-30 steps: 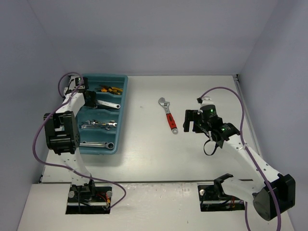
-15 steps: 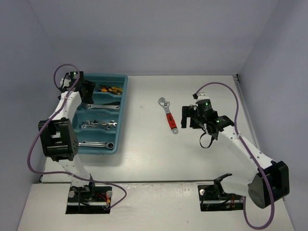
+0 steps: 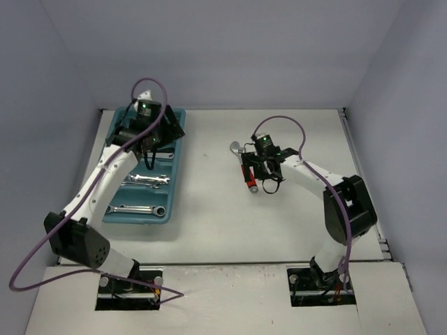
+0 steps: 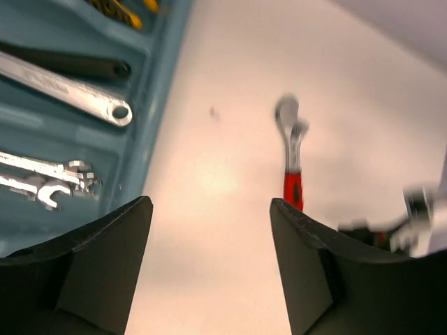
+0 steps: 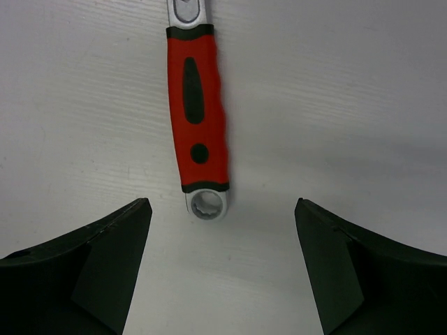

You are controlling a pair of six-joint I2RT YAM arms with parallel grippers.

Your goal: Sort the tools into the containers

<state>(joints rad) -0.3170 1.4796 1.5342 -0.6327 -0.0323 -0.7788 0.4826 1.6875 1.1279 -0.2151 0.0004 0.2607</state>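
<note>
Your left jaws are wide apart and hold nothing. The left gripper hangs up high by the far end of the teal-blue tray. The tray lies below these jaws and to their left.

You can see tools in its long slots:
- The far slot has tools with yellow handles.
- The next slot has a long silver wrench with a ring end. A black handle lies just beside it.
- The slot after that has a small heap of silver wrenches.
- The last slot, back toward the arm's base, has one more silver ring wrench.

Ahead of the left jaws and to their right, the red wrench lies flat on the white table. It is well apart from the tray and is not in any slot.

Your right jaws are wide apart too, and they hold nothing. The right gripper hangs over the handle end of the red wrench. The red handle points straight away from these jaws, in the middle of the gap. Its little ring end lies level with the two fingertips, between them. Neither finger touches it, and bare table shows on both sides.
</note>
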